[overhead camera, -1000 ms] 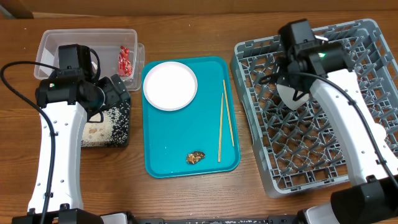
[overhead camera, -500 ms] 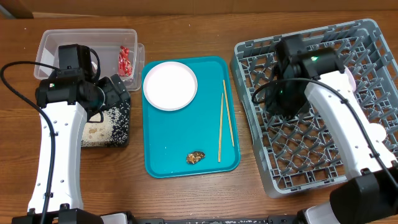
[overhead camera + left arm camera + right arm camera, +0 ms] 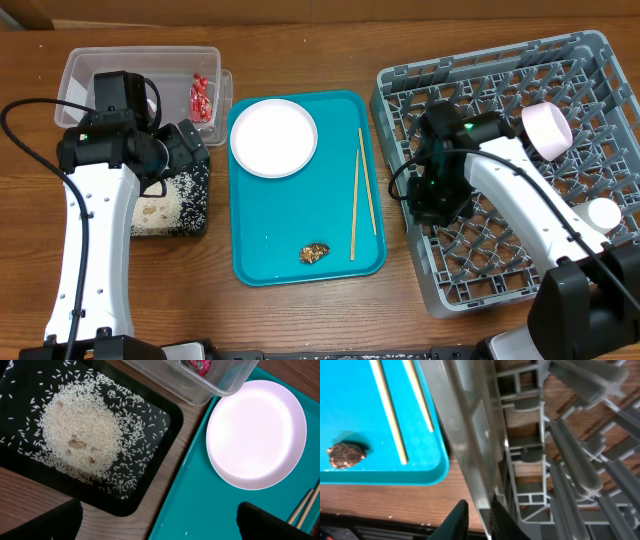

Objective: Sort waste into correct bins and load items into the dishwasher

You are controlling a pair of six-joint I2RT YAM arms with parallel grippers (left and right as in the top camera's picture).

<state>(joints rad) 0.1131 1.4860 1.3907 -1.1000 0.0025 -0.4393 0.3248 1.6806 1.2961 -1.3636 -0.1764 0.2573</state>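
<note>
Two long white arms, smooth and rounded: left arm [image 3: 88, 235], right arm [image 3: 520, 200]. Black blocky joints and heads at the top ends. Thin black cable [image 3: 20, 103] looping beside the left one. Tiny green light [image 3: 466, 127] on the right one. Black fingers [image 3: 45, 520] at the tips.

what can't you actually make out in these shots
Overhead: the left arm covers parts of the clear tub and black tray; anything beneath is hidden.
Left wrist: red wrapper cut off by the top edge.
Right wrist: right gripper cut by the bottom edge, blurred; open or shut unclear.
</note>
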